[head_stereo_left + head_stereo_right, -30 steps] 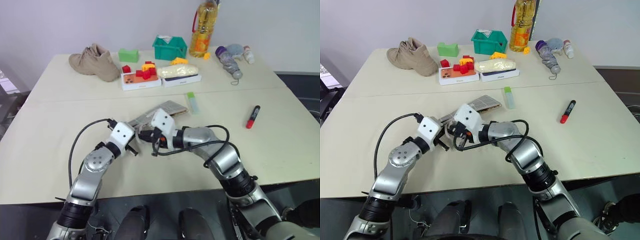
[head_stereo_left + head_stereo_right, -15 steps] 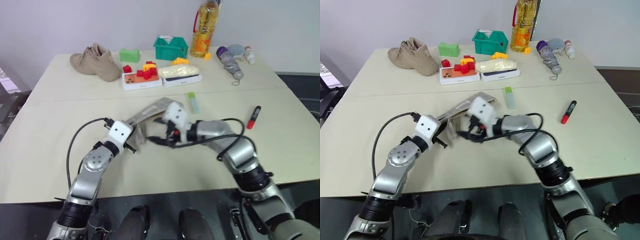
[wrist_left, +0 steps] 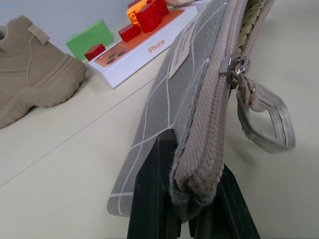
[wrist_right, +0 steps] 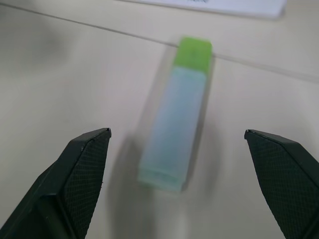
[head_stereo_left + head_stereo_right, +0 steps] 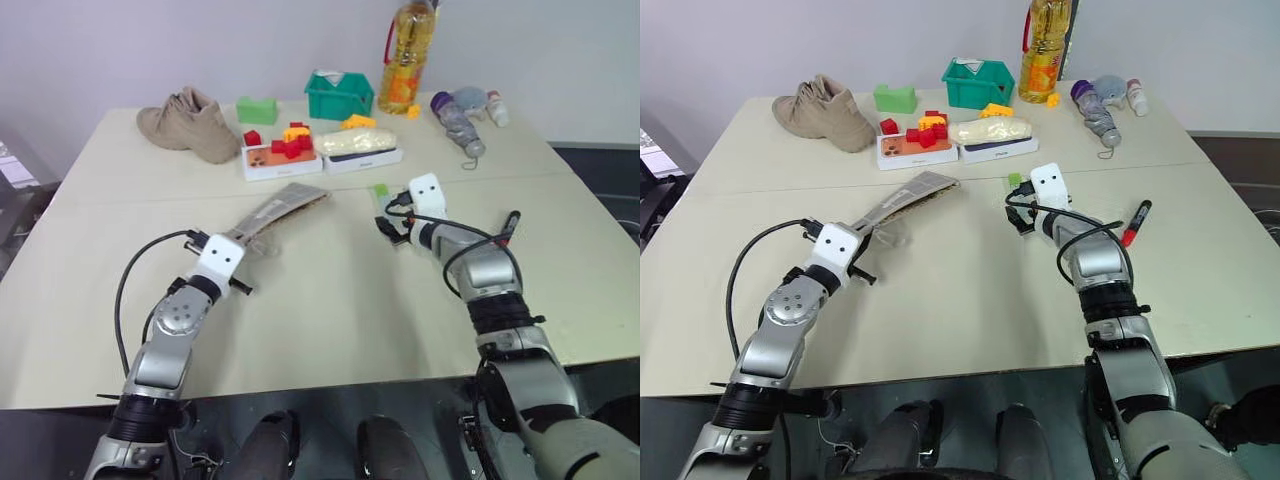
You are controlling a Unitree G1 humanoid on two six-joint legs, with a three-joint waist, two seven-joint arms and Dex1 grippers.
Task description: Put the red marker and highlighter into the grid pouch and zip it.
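Beige tabletop (image 5: pixel 330 300) carried everything, and the grid pouch (image 5: pixel 272 212) was the biggest task item on it: the left gripper (image 3: pixel 187 209) had its 2 fingers clamped on one end of the pouch, which stretched away toward the white phone boxes (image 5: pixel 283 163) with its zipper part open. Any tug from that arm could have dragged the pouch or let the fabric slip out of the pinch. Right gripper (image 4: pixel 177 149) stood with its fingers wide apart, the highlighter (image 4: pixel 177 142) lying flat on the table between and just beyond them, untouched. Closing off-centre risked skidding the slim pen away. Red marker (image 5: pixel 507 232) lay further to the right, beside the right forearm, where a swing of that arm could have knocked it.
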